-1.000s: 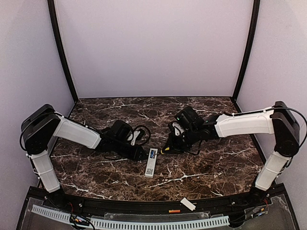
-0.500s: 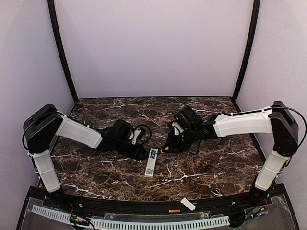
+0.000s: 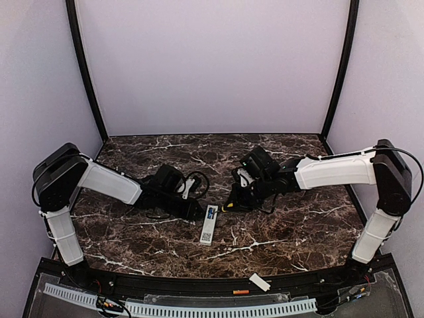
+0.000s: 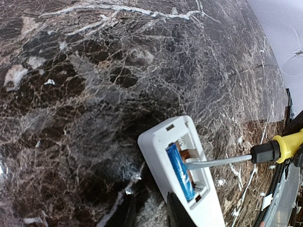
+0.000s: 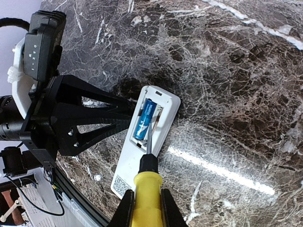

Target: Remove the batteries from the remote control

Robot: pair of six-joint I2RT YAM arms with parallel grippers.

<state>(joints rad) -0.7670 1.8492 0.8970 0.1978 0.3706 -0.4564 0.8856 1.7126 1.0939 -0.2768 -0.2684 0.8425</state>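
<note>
Right gripper [image 5: 147,196], angled down over the remote control [image 5: 147,135], clamps the screwdriver [image 5: 147,182]; left gripper [image 4: 150,199] lies low beside the remote, jaws slightly apart.

Left arm [image 3: 106,183] and right arm [image 3: 334,171]: white link shells, black joints. The 2 left fingers [image 5: 94,106] are black open triangular trusses with small screws at the root. Behind them: black camera module [image 5: 40,42], white bracket [image 5: 19,80], black cable [image 5: 14,22].

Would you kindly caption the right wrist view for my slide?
Yellow-handled screwdriver, held in the right fingers, probes beside the blue cylindrical battery in the slim white plastic remote's bay.
</note>
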